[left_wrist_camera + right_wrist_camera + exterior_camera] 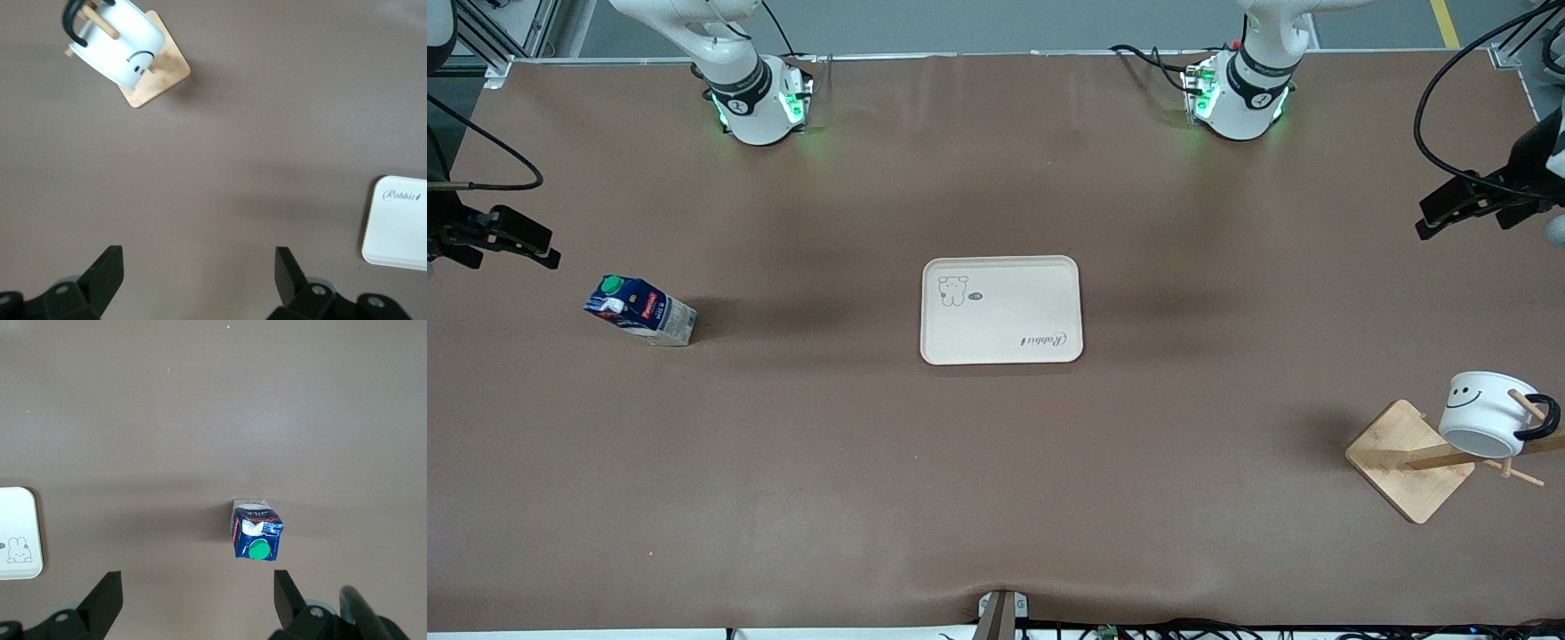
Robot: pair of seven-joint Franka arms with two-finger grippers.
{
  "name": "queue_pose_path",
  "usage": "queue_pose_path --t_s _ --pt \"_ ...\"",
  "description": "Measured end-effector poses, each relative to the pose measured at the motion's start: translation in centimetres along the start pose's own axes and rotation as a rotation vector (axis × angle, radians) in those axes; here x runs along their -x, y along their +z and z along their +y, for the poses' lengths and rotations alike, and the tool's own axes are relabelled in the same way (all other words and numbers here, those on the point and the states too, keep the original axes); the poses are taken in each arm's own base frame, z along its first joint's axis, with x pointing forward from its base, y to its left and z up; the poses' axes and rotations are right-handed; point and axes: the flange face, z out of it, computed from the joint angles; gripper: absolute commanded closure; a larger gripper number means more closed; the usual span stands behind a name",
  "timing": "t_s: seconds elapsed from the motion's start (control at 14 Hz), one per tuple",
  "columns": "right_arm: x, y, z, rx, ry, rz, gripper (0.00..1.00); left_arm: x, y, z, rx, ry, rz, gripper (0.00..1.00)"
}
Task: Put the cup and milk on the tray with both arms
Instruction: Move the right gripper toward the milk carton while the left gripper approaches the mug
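Note:
The cream tray (1001, 309) lies flat in the middle of the brown table. The dark blue milk (640, 310) with a green cap stands toward the right arm's end. The white smiley cup (1485, 413) hangs by its black handle on a wooden peg toward the left arm's end. My right gripper (538, 249) hovers open over bare table beside the milk (257, 533), nothing between its fingers (107, 600). My left gripper (1436, 218) hangs open and empty over bare table, apart from the cup (123, 47). Each wrist view catches a corner of the tray (398, 227) (17, 533).
The cup's wooden stand has a square base (1392, 458) and angled pegs (1516, 471), close to the table edge at the left arm's end. Black cables (1449, 107) hang by the left gripper. A small clamp (1000, 613) sits at the table edge nearest the front camera.

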Motion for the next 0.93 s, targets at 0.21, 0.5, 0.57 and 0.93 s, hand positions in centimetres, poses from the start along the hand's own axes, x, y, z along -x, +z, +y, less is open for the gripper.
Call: queue_pose_path --t_s 0.21,0.5,0.57,0.93 --pt "0.0 0.0 0.0 0.0 0.0 0.0 0.0 -1.5 0.7 -3.4 0.0 -0.064 -0.004 0.0" --pt "0.0 0.0 0.0 0.0 0.001 0.0 0.0 -4.6 4.3 -7.9 0.003 -0.139 0.029 0.0" --pt "0.0 0.0 0.0 0.0 0.001 0.0 0.0 -5.2 5.5 -8.7 0.003 -0.151 0.046 0.0" --pt "0.0 0.0 0.2 0.0 0.004 0.001 0.0 -6.3 12.1 -11.0 0.007 -0.189 0.166 0.0"
